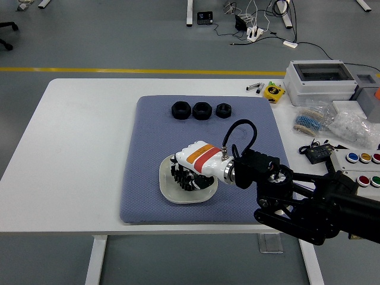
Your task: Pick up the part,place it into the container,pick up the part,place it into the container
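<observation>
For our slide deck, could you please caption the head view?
Right hand over the white dish holding a gear.

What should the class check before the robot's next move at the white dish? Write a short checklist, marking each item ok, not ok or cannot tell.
1. Right hand over the white dish: ok.
2. Gear inside the dish: ok, black teeth show under the hand.
3. Fingers released from the gear: cannot tell.
4. Dish sits on the blue mat: ok.
5. Three black nuts remain in a row at the mat's far edge: ok.
</observation>
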